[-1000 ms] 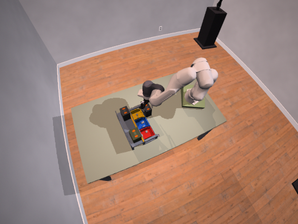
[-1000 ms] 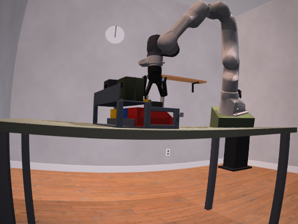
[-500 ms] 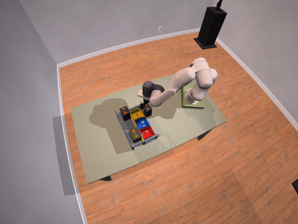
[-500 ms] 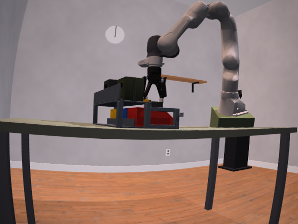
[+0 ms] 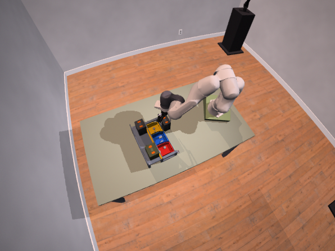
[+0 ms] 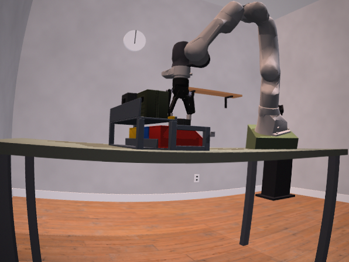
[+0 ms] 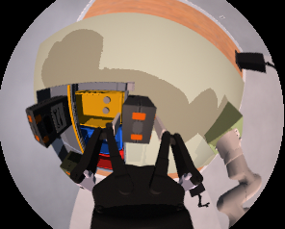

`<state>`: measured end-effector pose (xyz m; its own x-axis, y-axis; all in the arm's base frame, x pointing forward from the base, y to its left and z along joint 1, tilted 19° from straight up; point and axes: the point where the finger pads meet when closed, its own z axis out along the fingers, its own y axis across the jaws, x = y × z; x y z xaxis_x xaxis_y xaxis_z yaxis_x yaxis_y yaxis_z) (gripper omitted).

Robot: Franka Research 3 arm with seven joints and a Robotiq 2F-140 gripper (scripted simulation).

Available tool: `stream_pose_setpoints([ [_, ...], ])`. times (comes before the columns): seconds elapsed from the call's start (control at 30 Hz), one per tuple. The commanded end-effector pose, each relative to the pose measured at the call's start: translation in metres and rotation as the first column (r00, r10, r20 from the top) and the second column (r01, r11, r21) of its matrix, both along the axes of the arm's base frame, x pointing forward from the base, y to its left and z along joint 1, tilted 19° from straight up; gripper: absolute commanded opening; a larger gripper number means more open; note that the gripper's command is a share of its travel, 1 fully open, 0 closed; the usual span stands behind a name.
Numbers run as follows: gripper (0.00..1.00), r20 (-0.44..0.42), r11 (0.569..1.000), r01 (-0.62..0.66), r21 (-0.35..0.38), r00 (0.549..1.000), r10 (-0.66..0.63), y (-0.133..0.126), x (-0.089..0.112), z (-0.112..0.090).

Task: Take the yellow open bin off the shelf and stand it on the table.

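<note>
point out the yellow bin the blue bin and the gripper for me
yellow bin point(image 5: 155, 128), top view, on its inside floor.
blue bin point(image 5: 159, 137), top view, on its inside floor.
gripper point(image 6: 180, 117), exterior view, midway between the open fingertips, just above the shelf's top frame.

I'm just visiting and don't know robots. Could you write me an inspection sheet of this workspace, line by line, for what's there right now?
Surface: pale green table on dark legs, arm mounted on a green block.
Job's things: yellow bin on the lower level of the grey shelf, next to the blue bin and red bin; small parts lie in them.
Clutter: three dark boxes with orange marks, one beside the yellow bin, one by the fingers, one near the red bin.
Grippers: gripper open, holding nothing, low over the shelf's yellow end.
Cables: nothing seen.
Surroundings: wood floor, grey walls, wall clock, wall shelf board, black pedestal with a small black robot arm.
</note>
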<state>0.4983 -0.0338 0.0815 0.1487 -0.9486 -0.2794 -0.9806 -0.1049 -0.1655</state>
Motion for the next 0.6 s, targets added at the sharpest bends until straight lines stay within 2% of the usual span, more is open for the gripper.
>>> stream_pose_setpoints([
  [0.0, 0.57, 0.003, 1.0, 0.003, -0.002, 1.0, -0.003, -0.0012, 0.002, 0.0019],
  [0.57, 0.57, 0.003, 1.0, 0.003, -0.003, 1.0, -0.003, -0.0016, 0.0021, 0.0029],
])
